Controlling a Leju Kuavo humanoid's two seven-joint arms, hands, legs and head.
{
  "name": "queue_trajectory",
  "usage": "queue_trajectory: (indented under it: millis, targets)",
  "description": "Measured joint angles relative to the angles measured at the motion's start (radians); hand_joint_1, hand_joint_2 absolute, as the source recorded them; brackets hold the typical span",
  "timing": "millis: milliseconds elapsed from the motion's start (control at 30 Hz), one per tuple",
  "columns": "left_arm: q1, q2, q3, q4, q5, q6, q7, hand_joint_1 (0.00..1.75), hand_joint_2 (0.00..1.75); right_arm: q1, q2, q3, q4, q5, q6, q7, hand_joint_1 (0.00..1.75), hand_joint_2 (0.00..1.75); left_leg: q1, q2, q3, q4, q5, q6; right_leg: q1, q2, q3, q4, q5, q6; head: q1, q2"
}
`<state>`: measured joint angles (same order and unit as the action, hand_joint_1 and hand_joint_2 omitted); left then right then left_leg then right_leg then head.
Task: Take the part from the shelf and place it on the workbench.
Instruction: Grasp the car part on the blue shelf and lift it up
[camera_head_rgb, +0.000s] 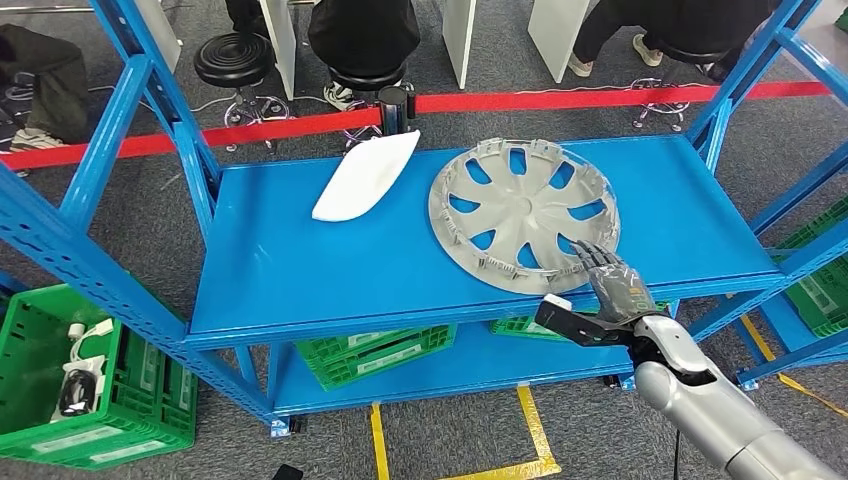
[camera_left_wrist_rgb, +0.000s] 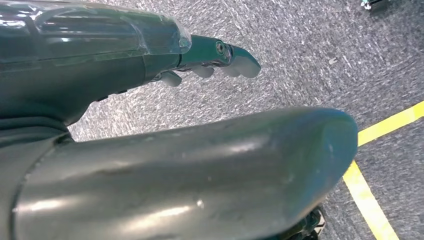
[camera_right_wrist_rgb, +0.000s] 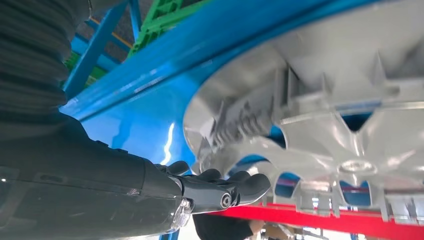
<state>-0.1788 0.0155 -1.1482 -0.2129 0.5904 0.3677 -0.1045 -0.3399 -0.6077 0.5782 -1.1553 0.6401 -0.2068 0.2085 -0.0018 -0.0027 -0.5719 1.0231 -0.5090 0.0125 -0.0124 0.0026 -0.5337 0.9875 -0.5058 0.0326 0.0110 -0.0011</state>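
A grey wheel cover (camera_head_rgb: 525, 210) lies flat on the right half of the blue shelf board (camera_head_rgb: 300, 270). My right hand (camera_head_rgb: 612, 285) is at its near rim, fingers spread over the edge and thumb below the shelf's front lip, gripping nothing. The right wrist view shows the dark fingers (camera_right_wrist_rgb: 220, 190) stretched out just short of the wheel cover's (camera_right_wrist_rgb: 325, 125) ribbed rim. A white curved part (camera_head_rgb: 367, 172) lies at the back left of the same board. In the left wrist view my left hand (camera_left_wrist_rgb: 210, 55) hangs over grey carpet with its fingers straight and nothing in it.
Blue uprights (camera_head_rgb: 150, 110) frame the shelf on both sides. Green crates sit on the lower board (camera_head_rgb: 380, 350) and on the floor at left (camera_head_rgb: 60, 400) and on another blue rack at right (camera_head_rgb: 820, 290). Behind a red barrier belt (camera_head_rgb: 300, 125), people sit on stools. Yellow tape (camera_left_wrist_rgb: 370, 200) marks the carpet.
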Motion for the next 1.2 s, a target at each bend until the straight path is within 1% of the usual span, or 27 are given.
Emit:
queue_trajectory:
  millis: [167,400,500,567,767,1200]
  targets:
    - [0.0,0.001,0.0,0.0,0.005,0.005,-0.016,0.0,0.0,0.032,-0.012,-0.001,-0.007,-0.017,0.024,0.007,0.0,1.75,0.0,0.0,0.0,0.0,0.0,0.0,0.0,0.0,0.0,0.0,0.0,0.0,0.0,0.0]
    - [0.001,0.002,0.0,0.0,0.008,0.017,-0.033,0.0,0.0,0.055,-0.051,-0.021,-0.056,-0.121,0.125,0.022,0.0,1.75,0.0,-0.002,0.001,0.0,0.0,0.0,0.0,-0.001,0.001,-0.001,0.0,0.0,0.0,0.0]
    - [0.002,0.002,0.0,0.0,0.013,0.018,-0.037,0.0,0.0,0.068,-0.075,-0.04,-0.084,-0.174,0.172,0.035,0.0,1.75,0.0,-0.006,0.001,0.0,0.0,0.0,0.0,-0.003,0.002,-0.001,-0.001,0.001,0.0,0.0]
    - [0.003,0.002,0.0,0.0,0.016,0.018,-0.039,0.0,0.0,0.078,-0.092,-0.053,-0.101,-0.198,0.187,0.041,0.0,1.75,0.0,-0.008,0.001,0.0,0.0,0.0,0.0,-0.005,0.003,-0.002,-0.001,0.001,0.0,0.0]
    - [0.005,0.002,0.0,0.0,0.017,0.018,-0.039,0.0,0.0,0.103,-0.122,-0.073,-0.139,-0.198,0.206,0.065,0.0,1.75,0.0,-0.009,0.001,0.0,0.0,0.0,0.0,-0.007,0.005,-0.003,-0.001,0.001,0.0,0.0]
    - [0.006,0.001,0.0,0.0,0.018,0.017,-0.037,0.0,0.0,0.132,-0.138,-0.083,-0.162,-0.163,0.18,0.078,0.0,1.75,0.0,-0.003,0.001,0.0,0.0,0.001,0.0,-0.005,0.005,-0.003,-0.001,0.001,0.0,0.0]
